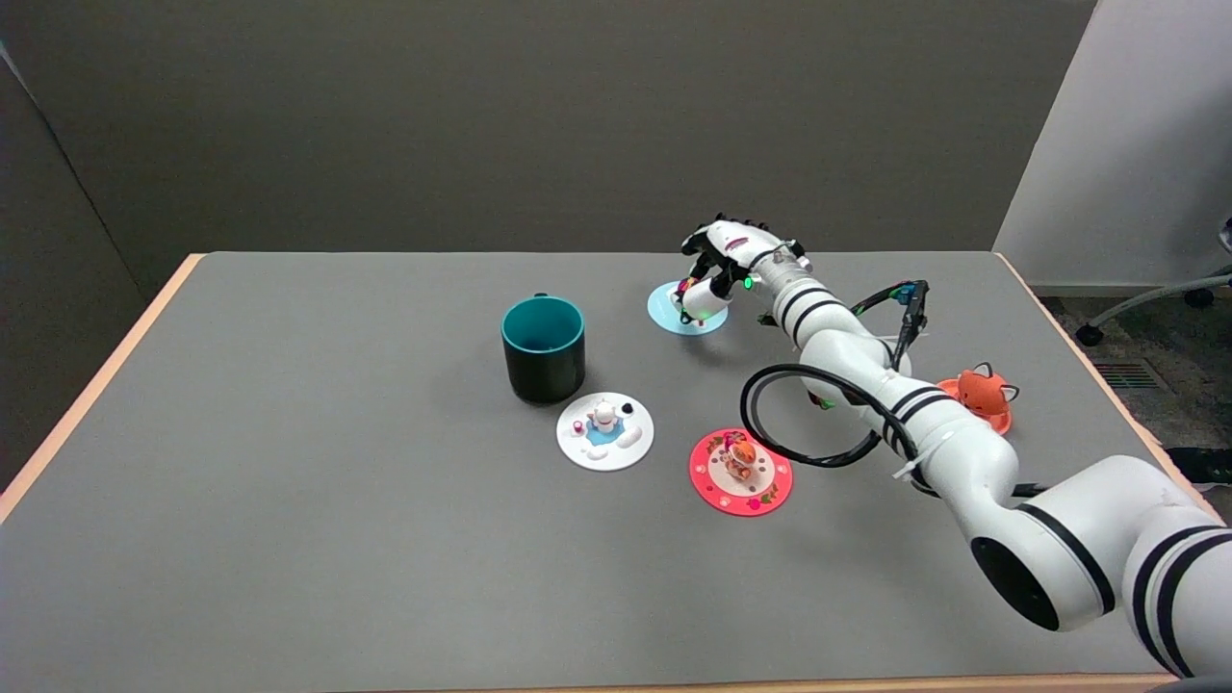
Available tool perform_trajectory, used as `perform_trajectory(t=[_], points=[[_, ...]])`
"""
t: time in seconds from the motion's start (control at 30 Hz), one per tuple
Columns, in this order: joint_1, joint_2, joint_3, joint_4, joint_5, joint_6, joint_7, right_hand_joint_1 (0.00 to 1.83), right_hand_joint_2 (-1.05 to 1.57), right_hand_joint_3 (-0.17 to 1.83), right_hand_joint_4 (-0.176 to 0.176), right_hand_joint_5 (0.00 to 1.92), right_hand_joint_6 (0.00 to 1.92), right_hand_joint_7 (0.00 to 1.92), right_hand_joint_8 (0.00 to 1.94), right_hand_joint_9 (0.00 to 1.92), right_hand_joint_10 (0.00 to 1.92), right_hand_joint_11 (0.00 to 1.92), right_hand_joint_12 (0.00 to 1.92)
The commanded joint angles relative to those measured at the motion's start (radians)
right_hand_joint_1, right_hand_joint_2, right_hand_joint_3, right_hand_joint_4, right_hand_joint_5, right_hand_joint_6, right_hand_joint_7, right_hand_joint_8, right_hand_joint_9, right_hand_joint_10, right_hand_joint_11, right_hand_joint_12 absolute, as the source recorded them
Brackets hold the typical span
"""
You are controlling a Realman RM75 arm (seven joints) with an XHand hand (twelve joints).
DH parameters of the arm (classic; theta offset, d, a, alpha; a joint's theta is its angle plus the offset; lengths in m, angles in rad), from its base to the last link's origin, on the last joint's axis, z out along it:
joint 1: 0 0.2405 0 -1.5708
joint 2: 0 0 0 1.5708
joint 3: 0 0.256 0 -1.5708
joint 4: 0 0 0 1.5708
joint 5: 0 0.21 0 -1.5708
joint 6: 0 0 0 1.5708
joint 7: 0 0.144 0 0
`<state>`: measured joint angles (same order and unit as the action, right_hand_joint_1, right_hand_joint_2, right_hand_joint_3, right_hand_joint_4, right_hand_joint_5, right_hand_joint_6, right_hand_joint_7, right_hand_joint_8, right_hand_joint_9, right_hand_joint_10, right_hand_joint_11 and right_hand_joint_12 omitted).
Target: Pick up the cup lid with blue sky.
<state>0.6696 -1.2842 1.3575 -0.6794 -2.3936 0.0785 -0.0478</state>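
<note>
The cup lid with blue sky point(674, 315) is a light blue disc lying on the table at the far middle, with a small colourful figure point(685, 287) standing on top as a knob. My right hand point(720, 262) hangs over the lid from the right. Its fingers curl down around the figure and the thumb closes on it from the near side. The hand hides the right part of the lid. The disc appears to lie flat on the table.
A teal mug point(544, 346) stands left of the lid. A white lid point(604, 431) and a red lid point(740, 472) lie nearer the front. An orange fox-shaped lid point(978, 397) sits behind my forearm, and a black cable loop point(808, 419) hangs from the arm.
</note>
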Motion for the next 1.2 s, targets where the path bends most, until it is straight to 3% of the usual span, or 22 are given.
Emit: perform_trajectory(t=[0.03,0.33,0.47,0.93,0.97,1.0,1.2], points=[[0.022,-0.006,-0.013,0.055,0.0,0.027,0.007,0.93,0.61,0.83,-0.118,0.57,0.18,0.85,0.23,0.48,0.53,0.37,0.52],[0.015,-0.007,-0.013,0.058,-0.002,0.032,0.007,0.94,0.66,0.8,-0.131,0.82,0.27,0.85,0.22,0.49,0.51,0.37,0.51],[0.014,-0.006,-0.013,0.057,-0.004,0.036,0.007,0.93,0.71,0.75,-0.136,0.87,0.33,0.84,0.33,0.45,0.58,0.38,0.49],[0.009,-0.002,-0.013,0.057,-0.006,0.044,0.002,0.94,0.79,0.69,-0.102,0.9,0.35,0.7,0.64,0.39,0.76,0.39,0.49],[0.008,-0.001,-0.013,0.057,-0.006,0.044,0.002,0.99,0.88,0.53,-0.092,0.89,0.61,0.7,0.67,0.38,0.77,0.38,0.51],[0.007,0.0,-0.013,0.057,-0.006,0.044,0.002,1.08,1.08,0.2,-0.076,0.86,1.17,0.69,0.71,0.38,0.79,0.36,0.57],[0.004,0.0,-0.013,0.057,-0.007,0.044,0.0,1.07,1.08,0.2,-0.072,0.86,1.18,0.67,0.73,0.37,0.81,0.36,0.58]])
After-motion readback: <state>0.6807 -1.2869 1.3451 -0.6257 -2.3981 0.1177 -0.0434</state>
